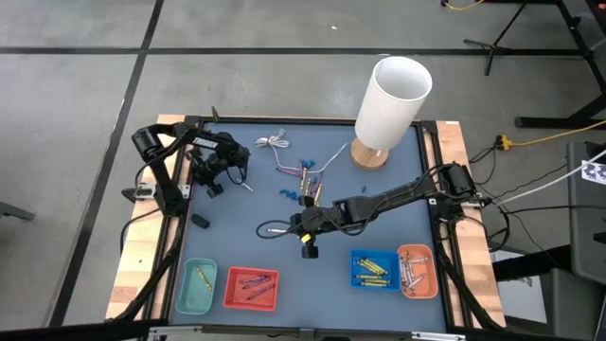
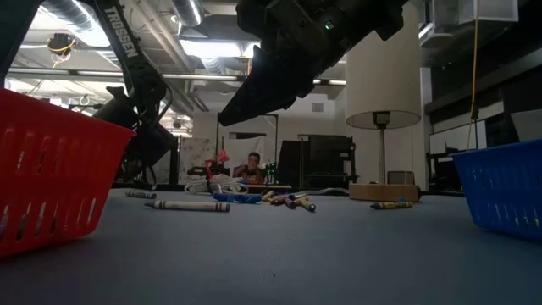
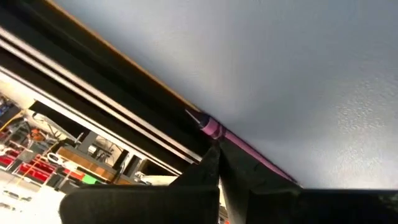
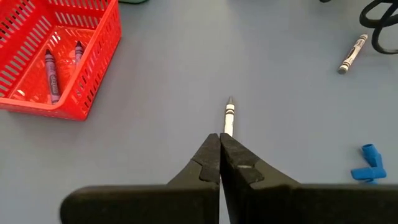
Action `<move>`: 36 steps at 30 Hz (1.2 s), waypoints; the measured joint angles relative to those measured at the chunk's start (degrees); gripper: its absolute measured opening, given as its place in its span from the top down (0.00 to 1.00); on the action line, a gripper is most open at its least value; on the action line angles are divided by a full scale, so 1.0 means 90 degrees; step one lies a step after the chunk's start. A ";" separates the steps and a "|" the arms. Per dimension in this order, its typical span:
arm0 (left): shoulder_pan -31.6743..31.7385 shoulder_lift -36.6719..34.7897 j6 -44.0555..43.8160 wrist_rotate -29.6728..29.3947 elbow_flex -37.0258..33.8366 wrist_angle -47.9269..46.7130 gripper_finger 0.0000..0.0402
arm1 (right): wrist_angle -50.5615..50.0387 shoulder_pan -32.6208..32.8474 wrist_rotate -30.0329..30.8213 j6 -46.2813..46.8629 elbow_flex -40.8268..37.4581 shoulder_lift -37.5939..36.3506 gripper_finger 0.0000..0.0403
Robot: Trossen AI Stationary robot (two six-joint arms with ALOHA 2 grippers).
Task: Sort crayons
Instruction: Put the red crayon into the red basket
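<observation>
My left gripper (image 1: pixel 197 182) is by the table's left-rear part, shut and empty, by a purple crayon (image 3: pixel 214 129); it lies slantwise beyond my fingertips. Next it needs carrying to the red basket (image 1: pixel 230 296), I judge. My right gripper (image 1: pixel 280 228) is mid-table, above the mat, shut and empty, with a grey-white crayon (image 4: pixel 228 117) lying beyond it, tip pointing straight ahead of the fingers, toward the left side. That one calls for a swing back right to the orange tray (image 1: pixel 433 283), probably. Loose crayons (image 1: pixel 305 180) remain unsorted at the rear.
</observation>
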 joint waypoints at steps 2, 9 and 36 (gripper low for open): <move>0.0001 0.0000 0.0097 0.0064 0.0004 0.0010 1.00 | 0.0000 0.0000 0.0000 0.0000 0.0000 0.0000 0.99; -0.0140 -0.0007 0.0371 0.0509 0.0233 0.0083 1.00 | 0.0002 0.0000 0.0000 0.0000 0.0000 0.0000 0.99; -0.0504 -0.0318 -0.0219 0.2092 0.1173 -0.1284 0.98 | -0.0011 0.0000 0.0000 0.0000 0.0000 0.0000 0.99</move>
